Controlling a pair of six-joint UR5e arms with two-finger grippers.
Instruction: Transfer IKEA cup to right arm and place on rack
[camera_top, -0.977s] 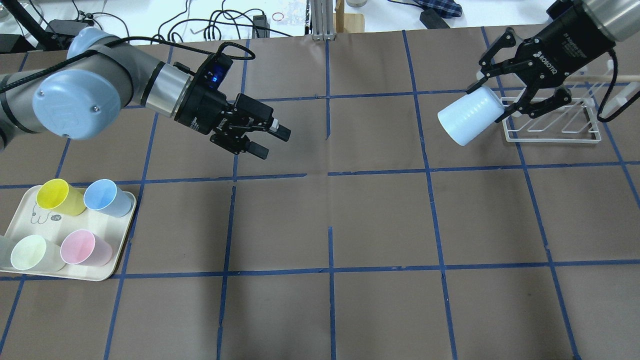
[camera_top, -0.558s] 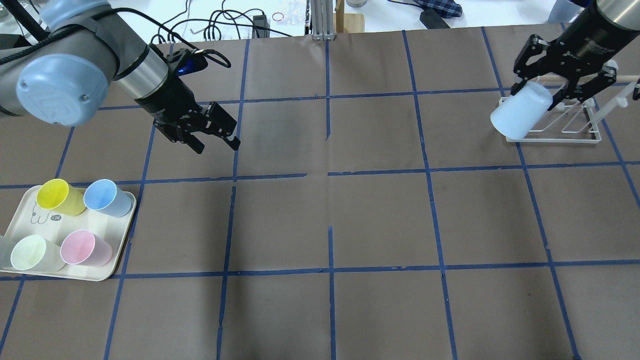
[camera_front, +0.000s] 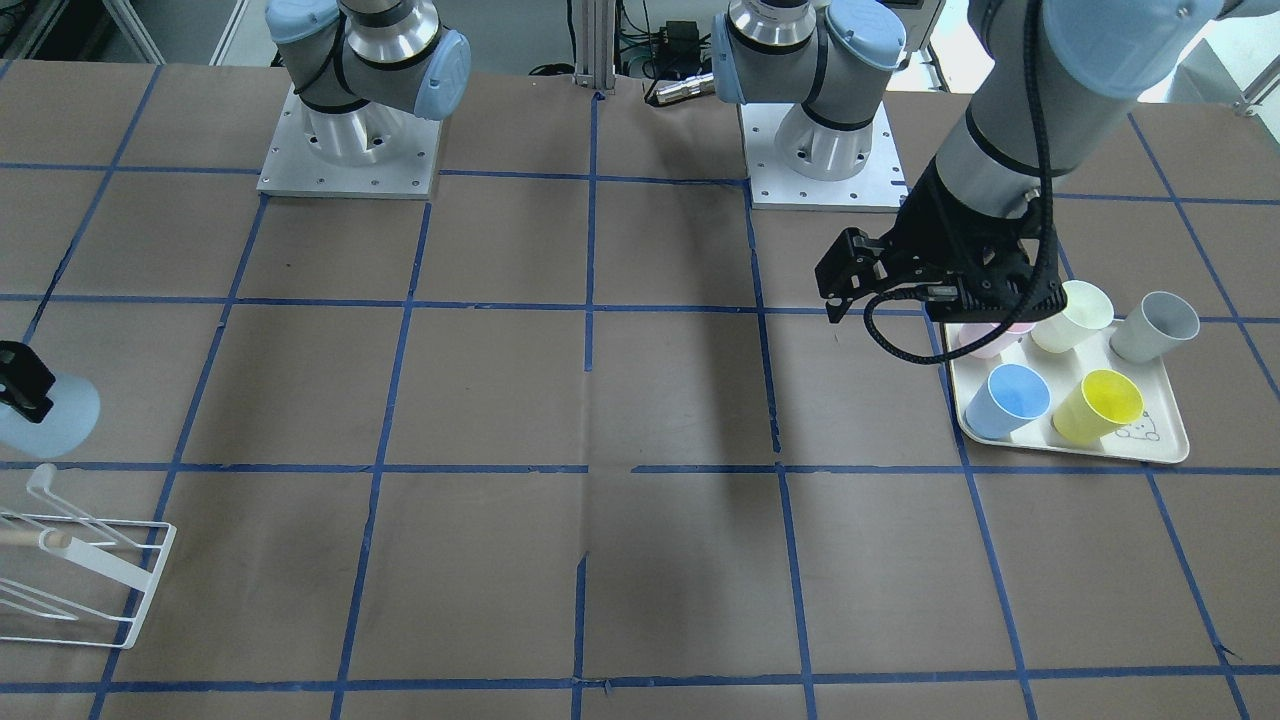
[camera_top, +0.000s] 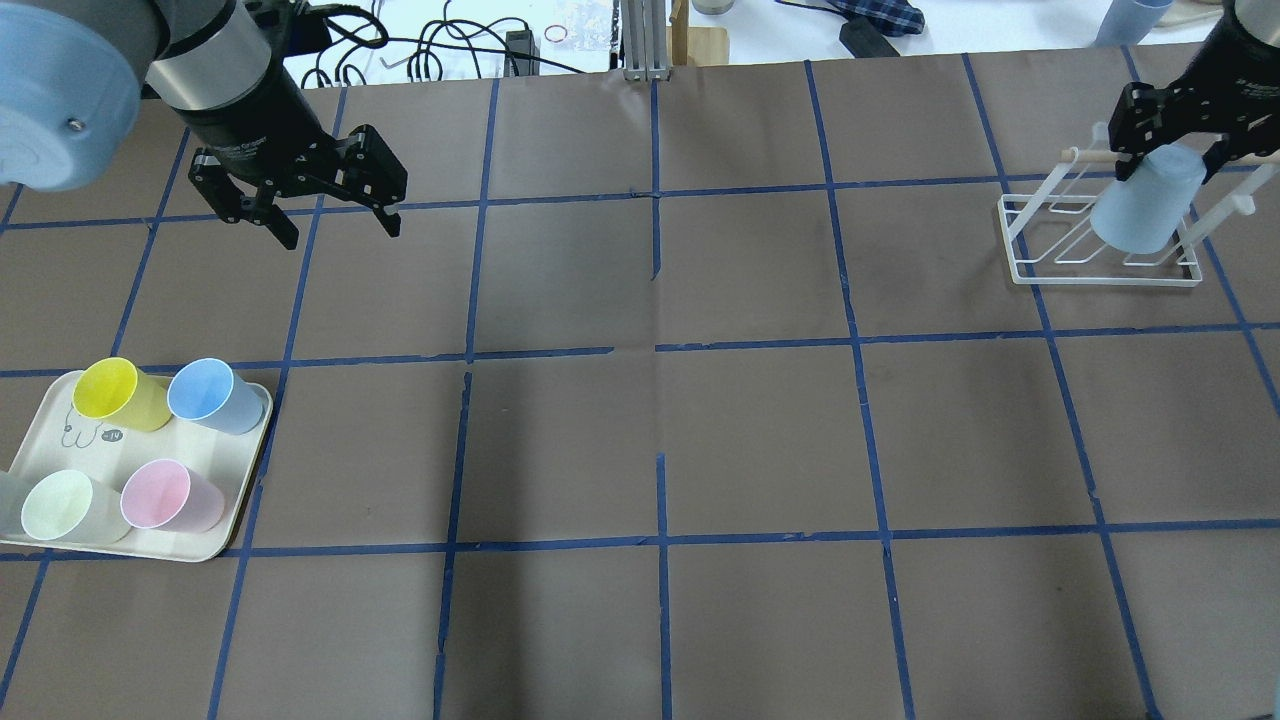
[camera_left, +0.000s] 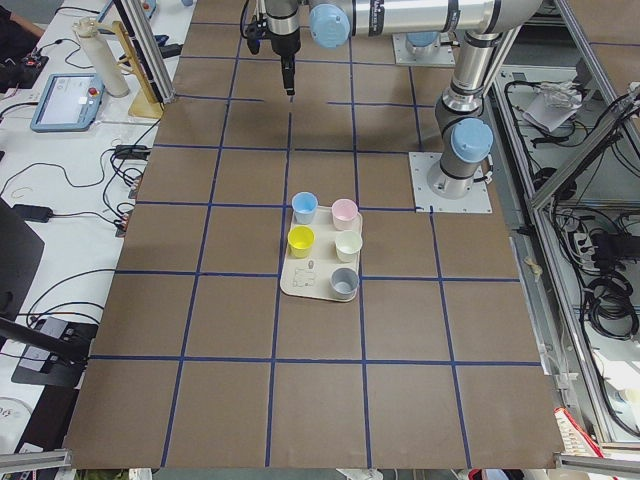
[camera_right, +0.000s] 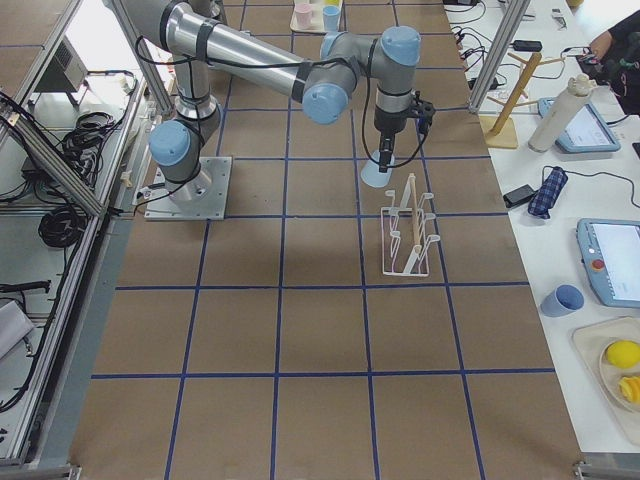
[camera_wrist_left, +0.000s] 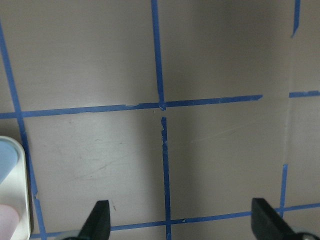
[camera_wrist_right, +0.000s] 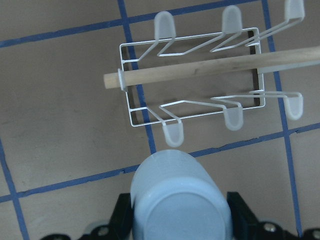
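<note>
My right gripper (camera_top: 1165, 160) is shut on the IKEA cup (camera_top: 1145, 212), a pale grey-blue cup held mouth down. The right wrist view shows the cup's closed base (camera_wrist_right: 180, 205) between the jaws. The white wire rack (camera_top: 1100, 272) with its wooden dowel (camera_wrist_right: 215, 70) stands on the table at the far right. The cup hangs above the table beside the rack's robot-side row of prongs and does not touch it, as the front view shows: cup (camera_front: 55, 418), rack (camera_front: 110, 575). My left gripper (camera_top: 340, 232) is open and empty and points down over the far left of the table.
A cream tray (camera_top: 60, 445) at the front left holds a yellow cup (camera_top: 120, 393), a deeper blue cup (camera_top: 215, 397), a pink cup (camera_top: 170, 495) and a pale green cup (camera_top: 62, 505). A grey cup (camera_front: 1155, 325) stands at its edge. Cables lie beyond the far table edge.
My right gripper has carried the cup to the right and turned it from tilted to mouth down by the rack. My left arm has drawn back to the far left, gripper still open.
</note>
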